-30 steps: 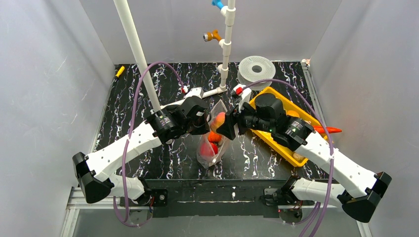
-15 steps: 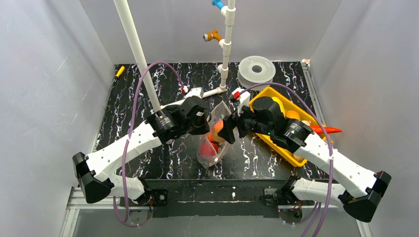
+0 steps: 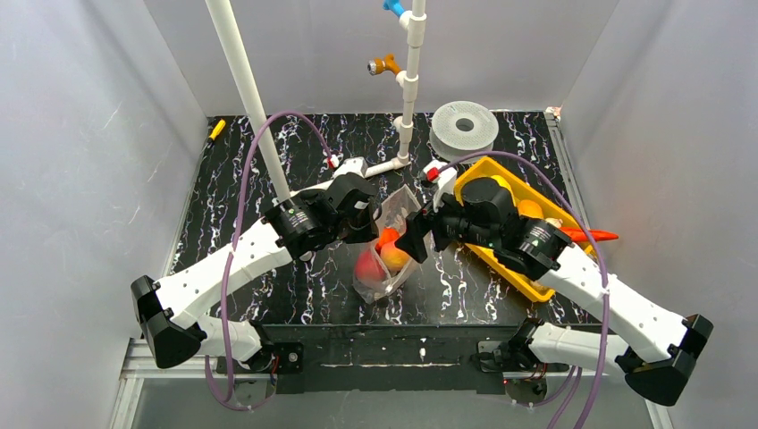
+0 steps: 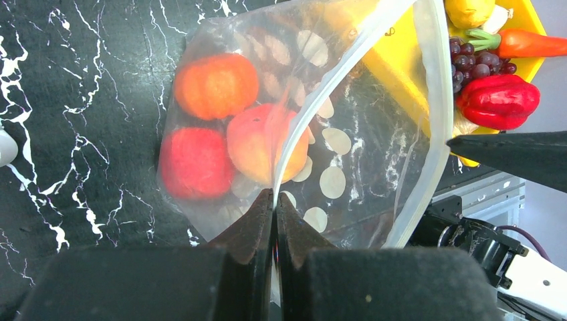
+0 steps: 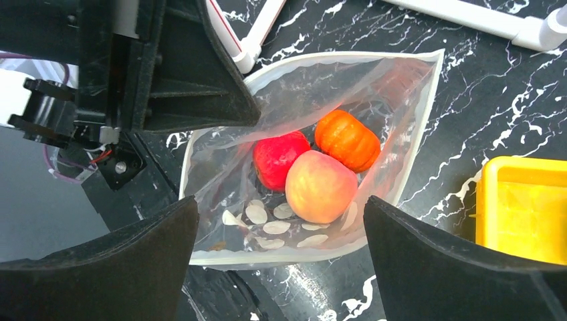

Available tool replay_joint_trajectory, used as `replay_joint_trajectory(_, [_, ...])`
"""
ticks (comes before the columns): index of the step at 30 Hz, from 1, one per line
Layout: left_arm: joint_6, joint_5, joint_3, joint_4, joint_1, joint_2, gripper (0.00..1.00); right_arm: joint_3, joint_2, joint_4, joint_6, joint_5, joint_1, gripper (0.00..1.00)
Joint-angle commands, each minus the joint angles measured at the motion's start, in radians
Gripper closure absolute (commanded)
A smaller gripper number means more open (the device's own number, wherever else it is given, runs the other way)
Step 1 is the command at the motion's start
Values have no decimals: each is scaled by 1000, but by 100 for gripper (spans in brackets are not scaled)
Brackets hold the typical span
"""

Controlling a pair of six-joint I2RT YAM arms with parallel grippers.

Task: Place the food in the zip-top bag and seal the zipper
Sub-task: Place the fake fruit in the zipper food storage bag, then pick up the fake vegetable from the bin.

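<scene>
Robot lab test cell. Blank grey walls (image 3: 89, 134) box in three sides, and the tabletop (image 3: 295, 152) is a black faux-marble sheet. The left arm (image 3: 232, 259) and right arm (image 3: 608, 304) are bolted to a metal frame (image 3: 130, 365) at the near edge, with purple cables (image 3: 290, 113) looping loose off both. White PVC pipes (image 3: 243, 80) are rigged up at the back, one with coloured fittings (image 3: 386, 64). Props are staged, not real: glossy toy food (image 4: 498, 100) in a yellow tray (image 5: 528, 214), and a white roll (image 3: 464, 128) at the back edge.
</scene>
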Motion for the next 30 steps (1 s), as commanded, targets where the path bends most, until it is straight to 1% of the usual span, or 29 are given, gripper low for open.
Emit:
replay_joint_trajectory(1, [-1,-9,0,-13,6,-13,100,17,-70,66,9,10,6,2])
replay_joint_trajectory(5, [2,-12,-2,-13,7,-14,100,16,-127,93,26,29,6,2])
replay_joint_trajectory(8, [1,-11,-5,-13,7,-16,100,1,-167,113,40,81,5,2])
replay_joint_trajectory(15, [1,-8,-5,-10,10,-15,100,-58,-285,128,88,438,4,2])
replay_joint_trajectory(17, [-1,5,-5,-11,12,-12,100,-80,-319,122,112,570,2,2])
replay_joint_trajectory(20, [2,-3,-12,-7,12,-14,100,-116,-344,122,135,704,-5,2])
replay_joint_trajectory(23, [1,5,-7,-8,13,-13,100,-128,-347,74,194,823,-39,2])
replay_joint_trajectory(25, [5,7,-7,-6,13,-13,100,-131,-333,33,243,834,-99,2])
replay_joint_trajectory(26, [6,3,-8,-5,13,-13,100,-135,-322,21,259,801,-146,2])
replay_joint_trajectory(30, [2,10,-9,-7,15,-13,100,-141,-244,-19,323,567,-392,2])
